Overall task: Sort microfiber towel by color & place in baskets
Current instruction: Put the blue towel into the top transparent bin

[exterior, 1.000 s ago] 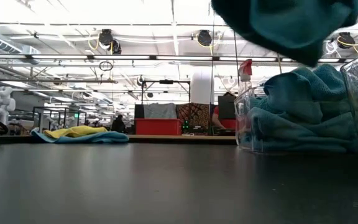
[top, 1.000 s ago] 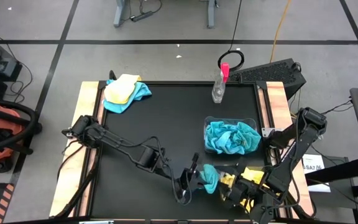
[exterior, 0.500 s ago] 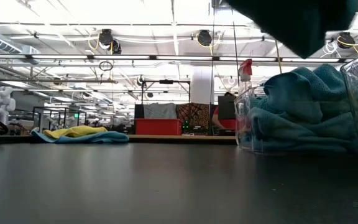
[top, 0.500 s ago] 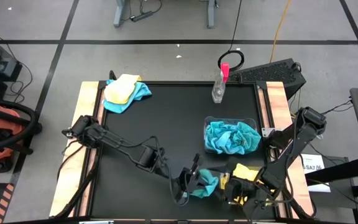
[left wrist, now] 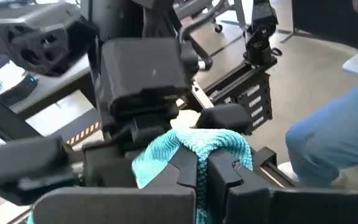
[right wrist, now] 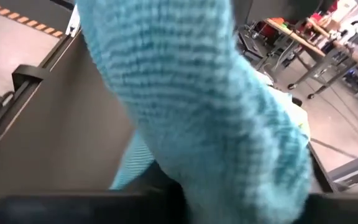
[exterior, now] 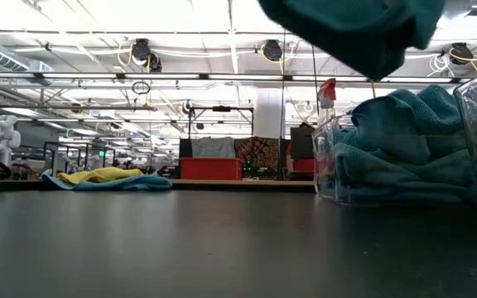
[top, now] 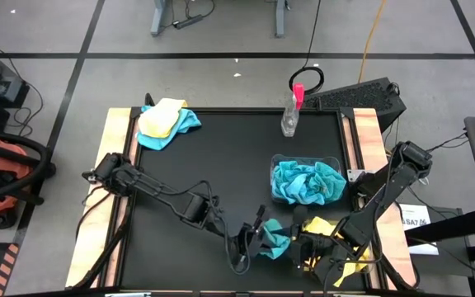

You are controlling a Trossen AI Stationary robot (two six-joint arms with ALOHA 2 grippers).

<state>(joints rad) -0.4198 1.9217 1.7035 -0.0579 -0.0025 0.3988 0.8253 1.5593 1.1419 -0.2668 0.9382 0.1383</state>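
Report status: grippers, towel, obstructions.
Left gripper shut on teal towel, lifted near front edge. Right gripper at same towel, grip unclear. Nothing in the way.

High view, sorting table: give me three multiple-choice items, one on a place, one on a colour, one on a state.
1. Where does the spray bottle stand?
A. At the table's far edge
B. Inside a basket
C. On the towel pile

2. What colour are the towels in the filled basket?
A. Yellow
B. Teal
C. Pink

3. What is the left pincer doing?
A. Standing open over bare table
B. Shut on a teal towel
C. Holding the spray bottle

Key: 1 A, the bottle stands upright at the far edge, apart from both towel groups. 2 B, only teal cloth fills the clear tub. 3 B, the left wrist view shows its fingers pressed together with teal cloth pinched between them.
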